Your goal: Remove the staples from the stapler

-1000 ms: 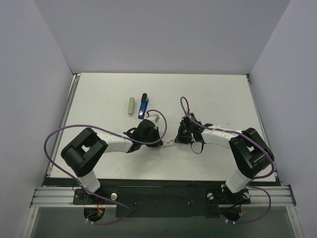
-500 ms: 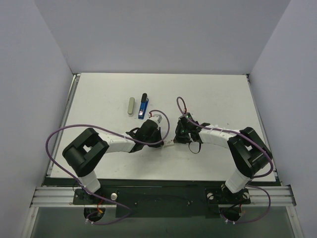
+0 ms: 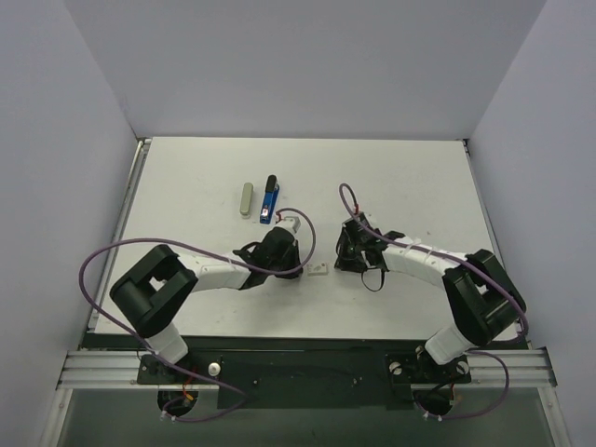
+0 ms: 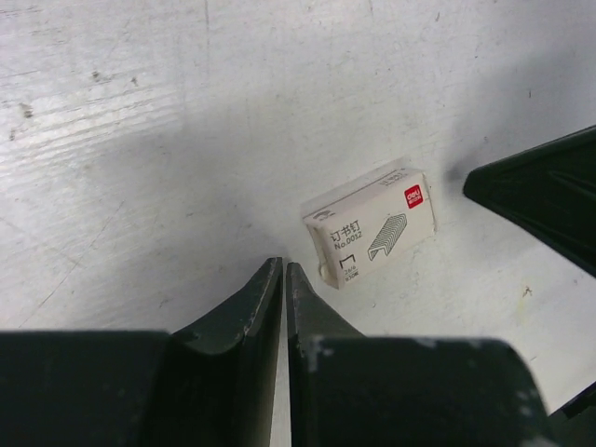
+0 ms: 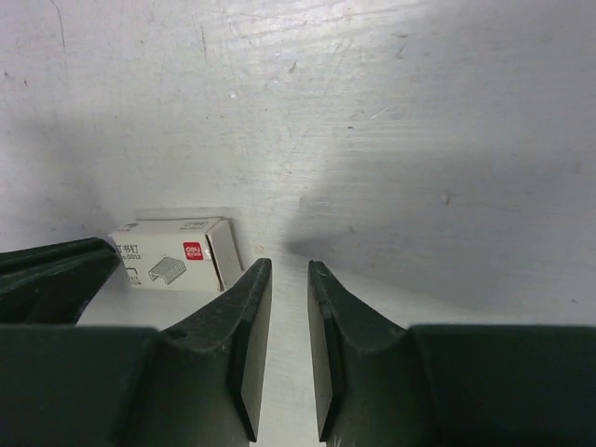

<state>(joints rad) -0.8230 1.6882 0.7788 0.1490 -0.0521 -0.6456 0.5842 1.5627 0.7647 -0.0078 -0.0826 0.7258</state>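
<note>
**Two grippers low at a white box, stapler lying apart**

The left gripper sits low over the table. Its fingers are all but together, with only a hairline slit between them and nothing in it. The right gripper faces it from the other side. Its fingers stand a little apart, bare table shows through the narrow gap, and it holds nothing either.

Between the two lies a small white box, flat on the table (its top carries a drawing of a staple strip and a red mark at one corner). In the left wrist view it lies just ahead of the fingertips and a little to their right, with a sliver of table between. In the right wrist view it lies ahead and to the left, next to the dark finger of the left gripper that comes in from the left edge.

The stapler, blue and black, lies farther back on the table, beyond the left wrist and apart from the box, its length pointing away from the arms. A grey bar lies just beside it on its left, parallel to it. The staples themselves are too small to make out in any view.
</note>
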